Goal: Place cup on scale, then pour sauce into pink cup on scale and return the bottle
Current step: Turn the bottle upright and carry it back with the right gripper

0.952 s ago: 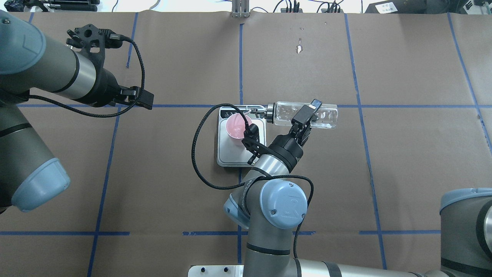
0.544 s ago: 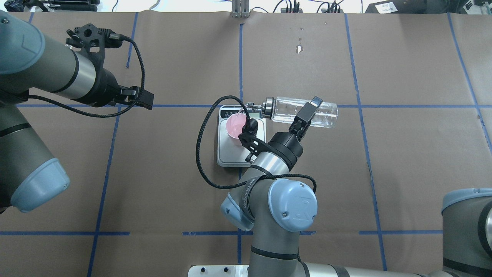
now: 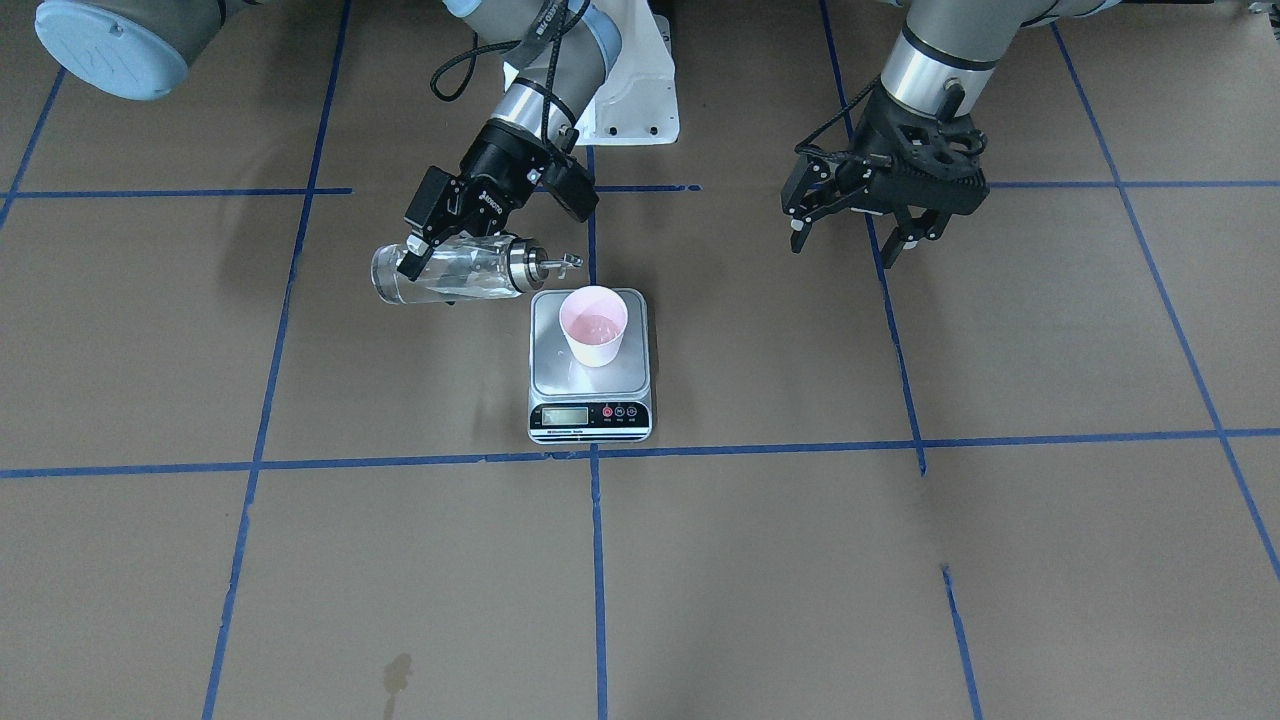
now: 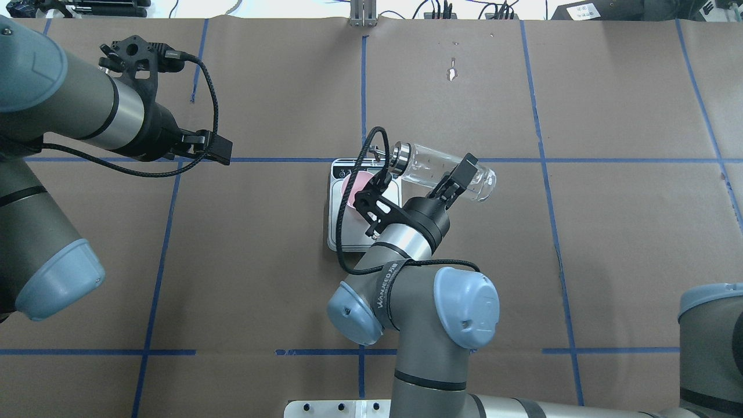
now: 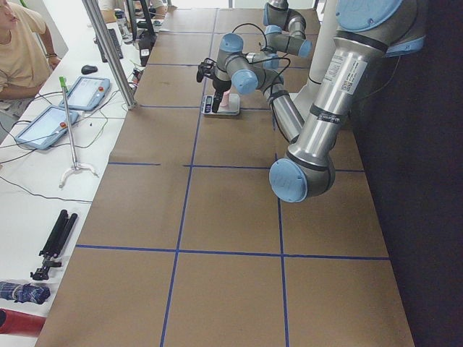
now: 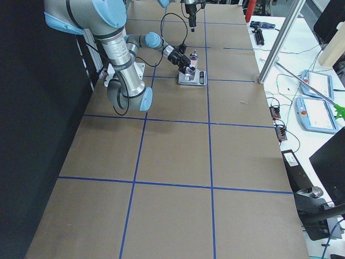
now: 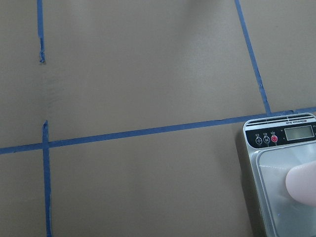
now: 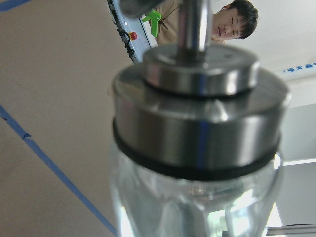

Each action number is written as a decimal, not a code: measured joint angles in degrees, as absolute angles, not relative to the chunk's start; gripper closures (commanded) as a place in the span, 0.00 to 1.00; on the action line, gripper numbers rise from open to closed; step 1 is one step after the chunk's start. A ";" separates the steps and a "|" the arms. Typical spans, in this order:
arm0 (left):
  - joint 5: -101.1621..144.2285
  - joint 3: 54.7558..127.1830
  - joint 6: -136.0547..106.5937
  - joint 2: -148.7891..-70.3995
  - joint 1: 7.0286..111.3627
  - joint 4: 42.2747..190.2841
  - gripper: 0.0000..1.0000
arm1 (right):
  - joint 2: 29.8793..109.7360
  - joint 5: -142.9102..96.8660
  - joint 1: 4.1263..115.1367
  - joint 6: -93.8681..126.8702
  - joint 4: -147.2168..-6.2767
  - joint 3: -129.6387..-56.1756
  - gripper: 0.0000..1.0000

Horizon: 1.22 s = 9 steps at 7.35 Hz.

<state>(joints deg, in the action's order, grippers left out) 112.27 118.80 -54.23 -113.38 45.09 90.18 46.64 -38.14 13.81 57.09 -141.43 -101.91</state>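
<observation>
The pale pink cup (image 3: pixel 594 338) stands upright on the silver scale (image 3: pixel 552 372), and a little liquid shows in its bottom. My right gripper (image 3: pixel 428 262) is shut on the clear glass bottle (image 3: pixel 450 275), holding it nearly level above the table beside the scale. The bottle's silver cap (image 3: pixel 525 263) and spout point toward the cup's rim but stand beside it, not over it. From overhead the bottle (image 4: pixel 432 167) lies slanted, and the arm hides part of the cup (image 4: pixel 351 187). My left gripper (image 3: pixel 843 245) is open and empty, well away from the scale.
Brown paper with blue tape lines (image 3: pixel 760 445) covers the table. The scale's display strip (image 3: pixel 590 415) faces the operators' side. Tablets and tools (image 5: pixel 69 108) lie off the table's far edge, where a person (image 5: pixel 18 50) sits.
My right gripper has turned with the bottle. Its spout has swung off the cup toward the scale's far corner, and its base has come nearer the robot. The left arm has not moved.
</observation>
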 measured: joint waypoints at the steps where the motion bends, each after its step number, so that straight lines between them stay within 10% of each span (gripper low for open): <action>1: 112.25 118.81 -54.23 -113.38 45.09 90.17 0.00 | 48.81 -39.84 14.31 57.67 -136.17 -105.08 1.00; 9: 112.23 118.47 -54.22 -113.36 45.09 90.18 0.00 | 70.79 -58.88 24.46 68.89 -82.98 -113.08 1.00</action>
<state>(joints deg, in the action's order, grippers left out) 112.23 118.47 -54.22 -113.36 45.09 90.18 70.79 -58.88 24.46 68.89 -82.98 -113.08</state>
